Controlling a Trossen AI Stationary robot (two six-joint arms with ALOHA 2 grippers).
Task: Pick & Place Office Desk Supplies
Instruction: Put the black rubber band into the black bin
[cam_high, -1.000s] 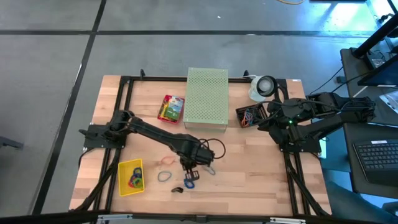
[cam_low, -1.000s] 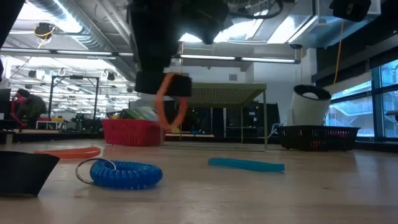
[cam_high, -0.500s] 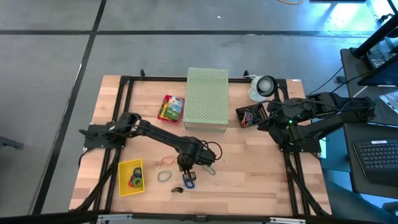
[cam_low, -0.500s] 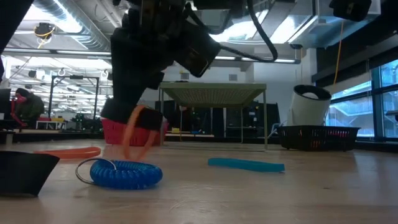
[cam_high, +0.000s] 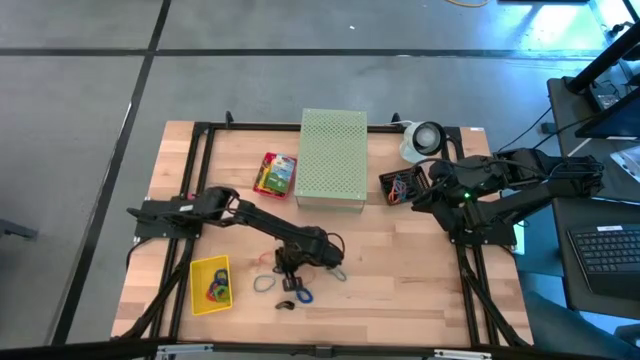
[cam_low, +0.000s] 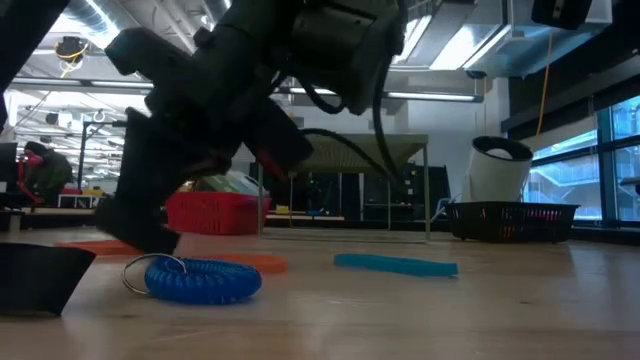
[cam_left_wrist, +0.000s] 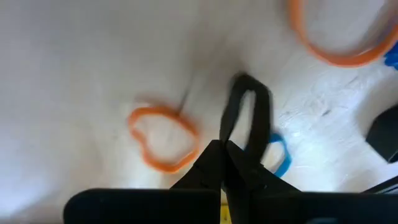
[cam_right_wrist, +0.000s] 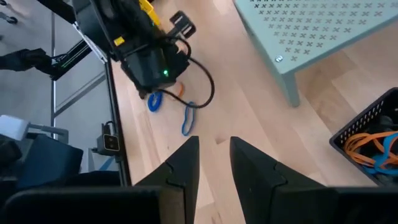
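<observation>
Orange rubber-band loop (cam_left_wrist: 163, 137) lies on the table (cam_high: 420, 280), left gripper (cam_left_wrist: 225, 149) low beside it, jaws together; right gripper (cam_right_wrist: 214, 152) parked apart, jaws slightly parted.

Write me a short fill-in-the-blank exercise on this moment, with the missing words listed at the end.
1. The left gripper is low over the table with its fingers ____.
2. The yellow tray sits near the table's front edge on the ____ arm's side.
3. In the high view, the white cup lies near the same far corner as the ____ arm.
4. The pale green perforated box stands beside a yellow-and-green ____.

Missing words: shut; left; right; card box
</observation>
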